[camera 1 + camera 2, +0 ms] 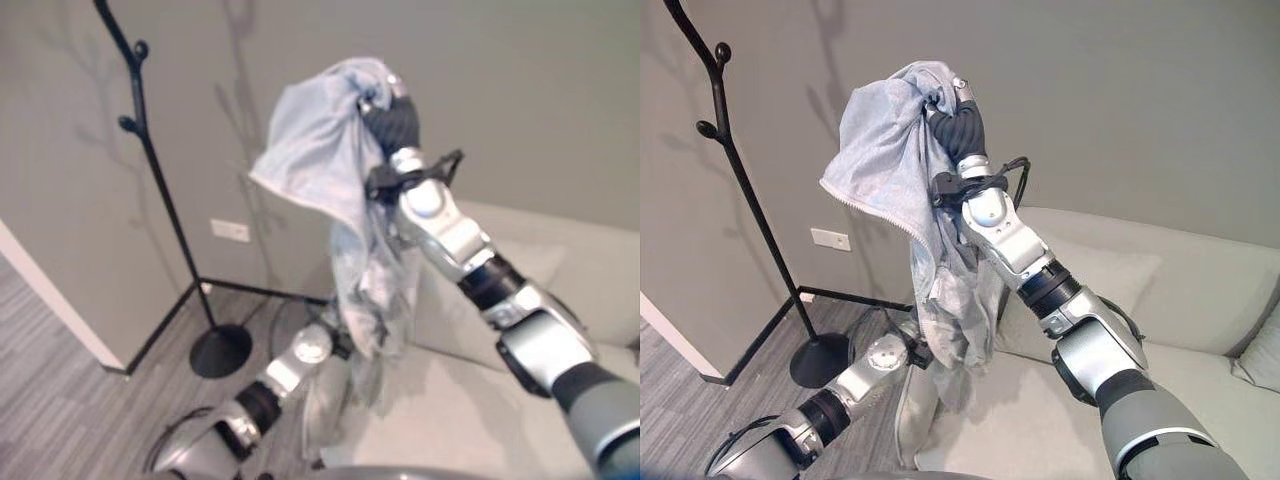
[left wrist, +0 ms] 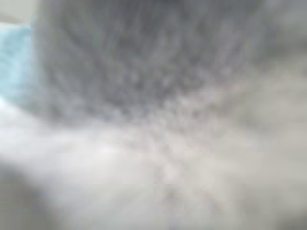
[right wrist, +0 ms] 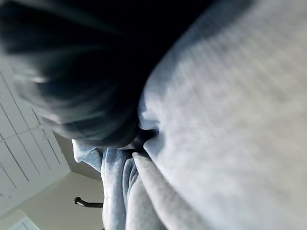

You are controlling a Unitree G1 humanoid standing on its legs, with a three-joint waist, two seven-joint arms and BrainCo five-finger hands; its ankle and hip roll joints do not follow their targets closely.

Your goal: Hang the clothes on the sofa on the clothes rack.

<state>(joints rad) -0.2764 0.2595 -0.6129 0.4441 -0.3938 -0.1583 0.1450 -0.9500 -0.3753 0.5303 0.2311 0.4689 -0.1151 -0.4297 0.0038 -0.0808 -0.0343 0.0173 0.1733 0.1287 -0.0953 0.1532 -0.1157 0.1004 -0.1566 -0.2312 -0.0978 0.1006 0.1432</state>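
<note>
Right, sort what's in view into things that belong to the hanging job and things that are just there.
Part of the job:
grey garment, held up high
right hand, raised with the garment draped over it
left hand, low, at the garment's hanging end
black clothes rack
sofa

Just there:
wall socket
grey wall

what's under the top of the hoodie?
The right hand, raised; the grey hoodie drapes over it, hiding its fingers. Lower down, the cloth covers the left hand too.
</note>
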